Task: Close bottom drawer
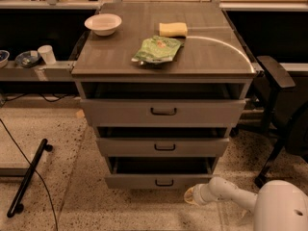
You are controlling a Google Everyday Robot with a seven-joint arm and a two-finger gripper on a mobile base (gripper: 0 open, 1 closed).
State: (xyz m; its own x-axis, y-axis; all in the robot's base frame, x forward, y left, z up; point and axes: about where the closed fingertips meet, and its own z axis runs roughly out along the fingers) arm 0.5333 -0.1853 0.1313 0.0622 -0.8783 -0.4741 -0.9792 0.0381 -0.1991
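Observation:
The bottom drawer [159,180] is the narrowest of three grey drawers in the cabinet. It stands pulled out, with a low front panel and a small dark loop handle [164,182]. My gripper [189,195] is at the end of the white arm that reaches in from the lower right. It sits low over the floor, just below and right of the drawer's front panel, close to its right end.
The top drawer [162,111] and middle drawer [163,147] also stand open. A white bowl [103,23], a green bag [158,49] and a yellow sponge [173,29] lie on the cabinet top. A black chair [281,105] is at right, a black bar [29,174] on the floor at left.

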